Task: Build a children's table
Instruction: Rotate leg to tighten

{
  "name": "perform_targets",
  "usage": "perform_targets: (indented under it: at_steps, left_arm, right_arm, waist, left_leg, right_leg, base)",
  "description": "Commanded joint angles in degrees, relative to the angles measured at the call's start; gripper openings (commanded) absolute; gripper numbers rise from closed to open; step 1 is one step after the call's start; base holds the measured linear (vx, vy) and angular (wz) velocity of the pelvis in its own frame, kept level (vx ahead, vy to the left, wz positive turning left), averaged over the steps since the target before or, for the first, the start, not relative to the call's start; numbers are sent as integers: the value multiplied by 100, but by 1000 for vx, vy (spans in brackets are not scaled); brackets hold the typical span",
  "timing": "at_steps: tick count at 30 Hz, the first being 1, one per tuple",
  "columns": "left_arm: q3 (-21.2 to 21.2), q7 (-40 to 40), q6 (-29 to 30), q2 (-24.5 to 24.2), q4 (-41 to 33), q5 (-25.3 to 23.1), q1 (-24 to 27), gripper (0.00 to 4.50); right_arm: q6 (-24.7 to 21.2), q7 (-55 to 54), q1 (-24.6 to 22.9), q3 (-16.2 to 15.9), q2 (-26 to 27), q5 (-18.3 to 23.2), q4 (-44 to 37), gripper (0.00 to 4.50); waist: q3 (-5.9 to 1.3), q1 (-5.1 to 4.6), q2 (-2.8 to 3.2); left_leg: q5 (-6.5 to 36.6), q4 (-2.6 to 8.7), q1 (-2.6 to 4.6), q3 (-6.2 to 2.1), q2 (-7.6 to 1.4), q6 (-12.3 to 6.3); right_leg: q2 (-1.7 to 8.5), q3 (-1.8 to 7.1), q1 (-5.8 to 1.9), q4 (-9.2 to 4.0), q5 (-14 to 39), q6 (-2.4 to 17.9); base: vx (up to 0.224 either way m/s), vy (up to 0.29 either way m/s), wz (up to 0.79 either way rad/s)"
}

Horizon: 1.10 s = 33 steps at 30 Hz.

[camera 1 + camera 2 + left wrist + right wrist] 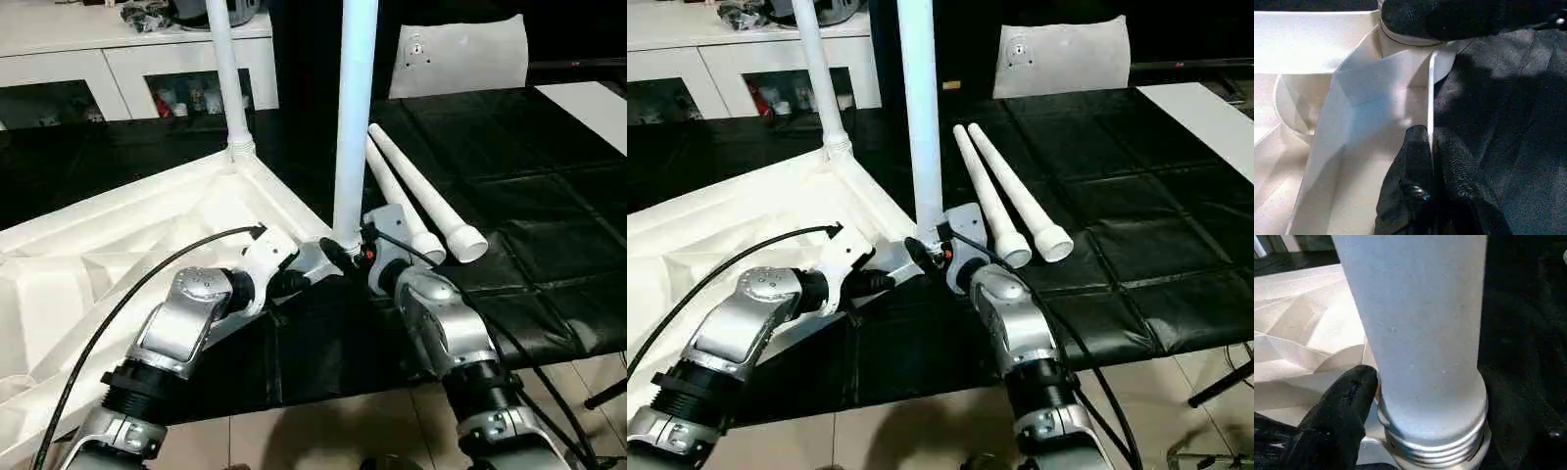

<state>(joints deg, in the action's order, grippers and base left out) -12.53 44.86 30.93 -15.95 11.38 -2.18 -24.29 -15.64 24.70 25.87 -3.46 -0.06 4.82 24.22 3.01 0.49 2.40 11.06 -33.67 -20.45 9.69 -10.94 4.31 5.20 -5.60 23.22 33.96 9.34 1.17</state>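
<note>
The tabletop point(127, 245) lies upside down at the left of the frame on a black mat point(529, 245), ribbed underside facing up. One leg point(227, 78) stands upright in the far corner socket, upper left of centre. A second leg point(353, 127) stands upright at the near corner, centre frame, its threaded end at the socket. Two loose legs point(421, 201) lie side by side on the mat, right of centre.

The left gripper point(1430, 147) is closed on the thin edge of the tabletop, just beside the near corner. The right gripper point(355, 250) sits at the base of the second leg, with one finger point(1347, 401) against the leg; whether it clamps cannot be determined.
</note>
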Motion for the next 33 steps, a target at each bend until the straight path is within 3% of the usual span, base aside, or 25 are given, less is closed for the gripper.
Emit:
perform_targets:
  at_steps: [1, 2, 4, 8, 12, 18, 24, 27, 32, 33]
  left_arm:
    - [3, -117, -184, -34, -194, -47, -237, 0]
    - [-16, -51, -238, -96, -165, -63, -247, 0]
    - [-44, 114, -344, -217, -97, -97, -264, 0]
    - [-182, 619, -861, -545, 163, -63, -355, 0]
    - [-321, 1006, -1269, -703, 317, 20, -386, 0]
    - [-775, 2226, -2104, -1169, 428, 98, -356, 0]
    - [-975, 2960, -2533, -1440, 557, 165, -460, 0]
    - [-1090, 3243, -2814, -1577, 708, 126, -547, 0]
    - [-1186, 3513, -3102, -1657, 890, 61, -664, 0]
    - [-1206, 3566, -3196, -1668, 968, 17, -713, 0]
  right_arm:
    - [-83, 579, -244, -365, 98, 236, -196, 392]
    - [-72, 664, -298, -360, 11, 256, -285, 392]
    - [-29, 943, -408, -359, -211, 320, -478, 431]
    - [161, 1727, -507, -289, -857, 438, -788, 444]
    - [302, 2175, -453, -279, -1229, 473, -813, 444]
    - [446, 3414, -289, -514, -1966, 569, -814, 444]
    - [686, 4460, -145, -931, -2401, 506, -691, 444]
    - [754, 4834, -54, -1122, -2521, 456, -617, 444]
    - [793, 5123, 114, -1246, -2534, 447, -443, 403]
    - [744, 5216, 156, -1267, -2524, 480, -411, 374]
  waist:
    - [-370, 41, 58]
    - [-378, 45, 70]
    - [-375, 43, 36]
    - [-367, 47, 24]
    - [-371, 57, 27]
    - [-389, 234, 31]
    - [-390, 390, -11]
    - [-380, 410, -19]
    - [-387, 428, -12]
    - [-394, 430, -12]
  left_leg:
    - [1449, 404, -13, -67, -149, -211]
    - [1414, 401, -17, -69, -154, -226]
    - [1382, 401, -39, -66, -147, -261]
    - [1420, 386, -39, -68, -136, -329]
    - [1384, 379, -22, -55, -157, -340]
    - [1212, 364, 12, -40, -184, -427]
    - [1232, 360, 22, -21, -204, -392]
    - [1260, 368, 11, -22, -197, -369]
    - [1260, 372, 22, -33, -209, -297]
    - [1224, 365, 15, -30, -204, -308]
  right_leg:
    - [276, 261, -325, -466, 1831, 940]
    - [281, 269, -334, -447, 1714, 957]
    - [271, 264, -357, -450, 1623, 974]
    - [284, 256, -369, -491, 1888, 905]
    - [287, 264, -331, -472, 1888, 971]
    - [290, 277, -325, -398, 1428, 1189]
    - [309, 283, -321, -390, 1581, 1148]
    - [313, 286, -327, -403, 1787, 1062]
    - [314, 287, -322, -393, 1828, 1056]
    - [305, 284, -326, -381, 1691, 1103]
  base:
    - [0, 0, 0]
    - [0, 0, 0]
    - [0, 0, 0]
    - [0, 0, 0]
    - [0, 0, 0]
    - [0, 0, 0]
    - [0, 0, 0]
    - [0, 0, 0]
    - [0, 0, 0]
    - [0, 0, 0]
